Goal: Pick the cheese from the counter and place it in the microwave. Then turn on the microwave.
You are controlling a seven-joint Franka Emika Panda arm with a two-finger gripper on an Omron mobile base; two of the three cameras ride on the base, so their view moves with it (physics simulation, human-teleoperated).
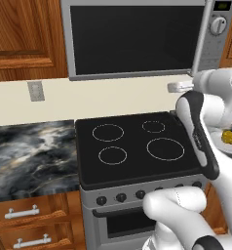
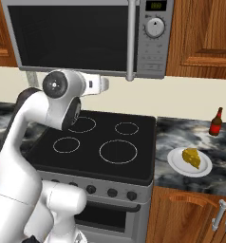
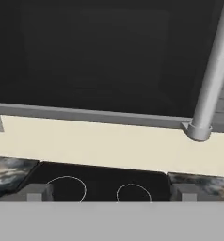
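The microwave (image 2: 86,38) hangs above the stove, a wide silver-grey box with its long axis running side to side. Its dark glass door faces out toward the robot and sits closed. The long silver bar handle (image 2: 131,40) stands upright at the 3 o'clock edge of the door in the right base view, and the round white knob (image 2: 155,27) with the small green display (image 2: 156,5) above it lies further toward 3 o'clock. In the hand view the handle's lower end (image 3: 198,129) sits at about 3 o'clock.

Below the microwave lies the black stovetop (image 2: 98,142) with four ring marks, and under it the oven front with black knobs (image 1: 121,197).

The counter (image 2: 205,142), dark marbled stone over brown wooden drawers, flanks the stove; another stretch (image 1: 32,156) shows at 9 o'clock in the left base view.

On the counter at 4 o'clock of the right base view rests a white plate (image 2: 178,163). The cheese (image 2: 191,157) lies on it, a small yellow wedge whose long axis runs roughly 10 to 4 o'clock; its thin end points toward 4 o'clock. A brown bottle (image 2: 215,122) stands upright beyond the plate, at its 1 o'clock.

The gripper (image 3: 109,193) is raised in front of the microwave, well apart from the cheese, its jaws spread wide with nothing between them; the finger tips (image 3: 35,192) rise at 7 and 5 o'clock in the hand view.
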